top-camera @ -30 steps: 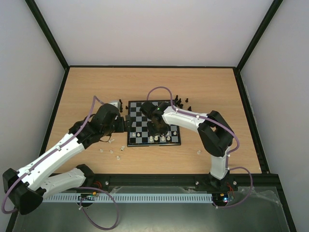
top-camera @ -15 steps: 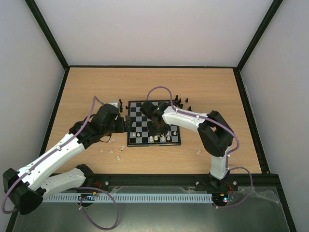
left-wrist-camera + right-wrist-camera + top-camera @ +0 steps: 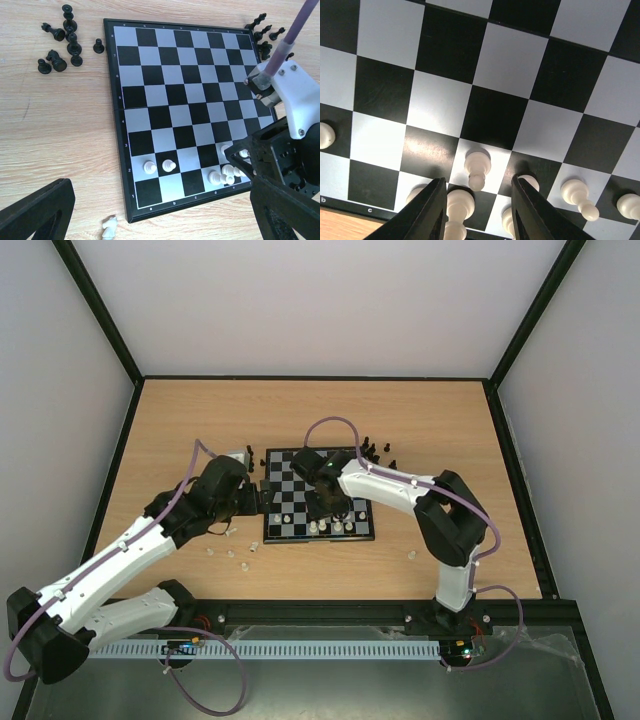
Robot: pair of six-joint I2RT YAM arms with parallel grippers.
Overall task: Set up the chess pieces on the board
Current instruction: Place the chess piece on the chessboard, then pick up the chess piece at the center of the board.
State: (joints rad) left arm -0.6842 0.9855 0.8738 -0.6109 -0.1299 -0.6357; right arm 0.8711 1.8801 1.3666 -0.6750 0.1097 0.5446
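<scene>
Pieces, cream-white, lie loose on the table just near of the board's left corner, one more off to the right. The left gripper hovers at the left edge of the board, fingers spread wide and empty. The right gripper hangs over the near rows, fingers parted, white pawns standing in the gap, none gripped. Black pieces cluster on the table off both far corners
</scene>
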